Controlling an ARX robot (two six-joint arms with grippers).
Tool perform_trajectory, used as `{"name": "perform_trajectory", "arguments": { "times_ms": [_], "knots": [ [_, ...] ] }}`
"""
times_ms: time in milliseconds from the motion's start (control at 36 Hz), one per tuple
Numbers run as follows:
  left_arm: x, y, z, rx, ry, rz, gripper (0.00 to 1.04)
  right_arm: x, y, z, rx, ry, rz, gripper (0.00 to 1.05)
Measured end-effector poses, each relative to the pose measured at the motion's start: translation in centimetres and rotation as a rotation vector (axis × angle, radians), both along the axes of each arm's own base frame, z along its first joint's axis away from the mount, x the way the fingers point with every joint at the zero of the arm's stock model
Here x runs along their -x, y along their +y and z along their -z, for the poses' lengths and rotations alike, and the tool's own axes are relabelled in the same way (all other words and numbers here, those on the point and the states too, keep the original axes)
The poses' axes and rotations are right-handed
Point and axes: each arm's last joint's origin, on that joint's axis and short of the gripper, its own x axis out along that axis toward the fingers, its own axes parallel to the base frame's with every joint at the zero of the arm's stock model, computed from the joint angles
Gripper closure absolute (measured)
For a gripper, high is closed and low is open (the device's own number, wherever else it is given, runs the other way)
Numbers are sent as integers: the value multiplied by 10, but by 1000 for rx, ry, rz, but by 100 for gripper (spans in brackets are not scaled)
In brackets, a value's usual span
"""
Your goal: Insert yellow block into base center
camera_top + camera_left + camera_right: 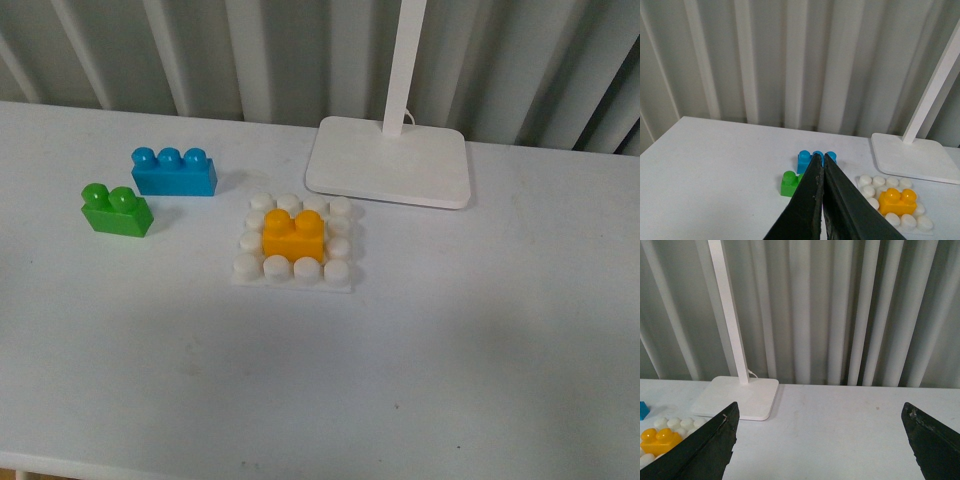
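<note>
The yellow block [293,237] sits on the middle studs of the white base [340,276], with white studs around it on all sides. It also shows in the left wrist view [897,201] on the base [867,190], and in the right wrist view [660,440] on the base [675,423]. Neither arm shows in the front view. My left gripper [821,200] is shut and empty, raised above the table, back from the bricks. My right gripper [820,440] is wide open and empty, off to the right of the base.
A green two-stud brick [117,210] and a blue three-stud brick [173,171] lie left of the base. A white lamp foot [390,162] with a pole stands behind the base. Grey curtain folds hang behind the white table [480,330].
</note>
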Motion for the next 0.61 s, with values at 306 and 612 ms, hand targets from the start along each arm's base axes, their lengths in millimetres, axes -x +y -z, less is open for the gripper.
{"name": "perform_trajectory", "arguments": {
  "times_ms": [306, 612],
  "knots": [
    [7, 0, 0, 0, -2, 0, 101, 0, 0, 0, 0, 0, 0, 9],
    [13, 0, 0, 0, -2, 0, 101, 0, 0, 0, 0, 0, 0, 9]
  ]
}}
